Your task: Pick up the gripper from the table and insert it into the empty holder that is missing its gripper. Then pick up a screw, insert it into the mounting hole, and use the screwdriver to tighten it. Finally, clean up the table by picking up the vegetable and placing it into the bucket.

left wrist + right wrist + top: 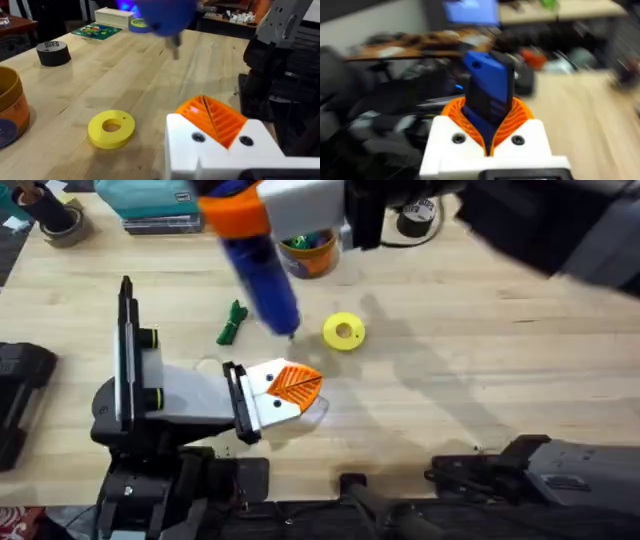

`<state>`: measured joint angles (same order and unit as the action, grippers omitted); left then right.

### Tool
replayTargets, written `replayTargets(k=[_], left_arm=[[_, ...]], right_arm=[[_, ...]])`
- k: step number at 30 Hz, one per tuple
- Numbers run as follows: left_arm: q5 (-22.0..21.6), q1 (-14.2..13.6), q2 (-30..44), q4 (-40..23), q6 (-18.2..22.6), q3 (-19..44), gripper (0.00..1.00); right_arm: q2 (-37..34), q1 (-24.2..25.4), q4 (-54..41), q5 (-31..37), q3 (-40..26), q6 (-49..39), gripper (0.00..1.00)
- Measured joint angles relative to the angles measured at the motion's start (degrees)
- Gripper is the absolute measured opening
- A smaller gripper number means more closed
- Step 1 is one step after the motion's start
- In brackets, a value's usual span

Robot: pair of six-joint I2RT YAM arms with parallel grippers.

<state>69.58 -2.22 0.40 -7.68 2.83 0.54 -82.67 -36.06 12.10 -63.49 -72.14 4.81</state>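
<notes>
Holding the blue screwdriver (258, 270) in my right gripper (489, 131), I had the two orange ribbed pads clamped on the tool's upper body, its thin metal tip pointing down at the table just beside the green toy vegetable (232, 322) and the flat yellow ring-shaped disc (344, 332). In the right wrist view the pads (518, 114) hugged the blue barrel from both sides with no gap that I could see.

My left gripper (285, 392) lay low over the table near its base, white finger blocks with orange wedges (215, 117) seated against each other. I judged its fingers closed and empty, since nothing showed between them. I could not pick out a loose orange wedge or a separate screw on the wood, and I could not tell whether a screw already sat in one of the dark mounting holes (198, 137) on the white block.

I read this as the tightening step: driver in hand, tip in the air and well short of any hole. The next move, as I judged it, called for lowering the tip and lining it up squarely with the mounting hole on the holder, keeping the barrel upright so the bit would not skate off the plastic.

The vegetable lay on the bare wood, apart from the orange bucket (312, 256) at the far side, so cleanup was not yet done.
</notes>
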Motion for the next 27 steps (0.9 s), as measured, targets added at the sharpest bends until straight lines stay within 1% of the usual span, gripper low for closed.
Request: replayTargets(k=[3, 4, 6, 10, 14, 18, 21, 27], left_arm=[[0.00, 0.00, 0.00, 0.00, 0.00, 0.00, 0.012], [0.00, 0.00, 0.00, 0.00, 0.02, 0.00, 0.012], [0.02, 0.00, 0.00, -0.01, 0.00, 0.00, 0.012], [0.00, 0.00, 0.00, 0.00, 0.00, 0.00, 0.012], [0.00, 0.00, 0.00, 0.00, 0.00, 0.00, 0.012], [0.01, 0.00, 0.00, 0.00, 0.00, 0.00, 0.012], [0.00, 0.00, 0.00, 0.00, 0.00, 0.00, 0.012], [0.00, 0.00, 0.00, 0.00, 0.00, 0.00, 0.012]], right_arm=[[0.00, 2.22, -17.96, 8.76, -4.74, -8.89, 0.023], [0.00, 2.79, -22.84, 12.43, -6.27, -11.96, 0.023], [0.00, 3.53, -29.59, 20.03, -8.93, -17.97, 0.023], [0.00, 4.03, -34.55, 32.82, -11.42, -29.30, 0.023], [0.20, 4.27, -40.61, 42.23, -11.61, -40.44, 0.023], [0.20, 4.42, -50.48, 51.47, -11.61, -51.92, 0.023], [0.15, 5.36, -56.47, 56.37, -11.61, -57.76, 0.023], [0.00, 11.03, -55.87, 60.50, -9.96, -64.88, 0.023]])
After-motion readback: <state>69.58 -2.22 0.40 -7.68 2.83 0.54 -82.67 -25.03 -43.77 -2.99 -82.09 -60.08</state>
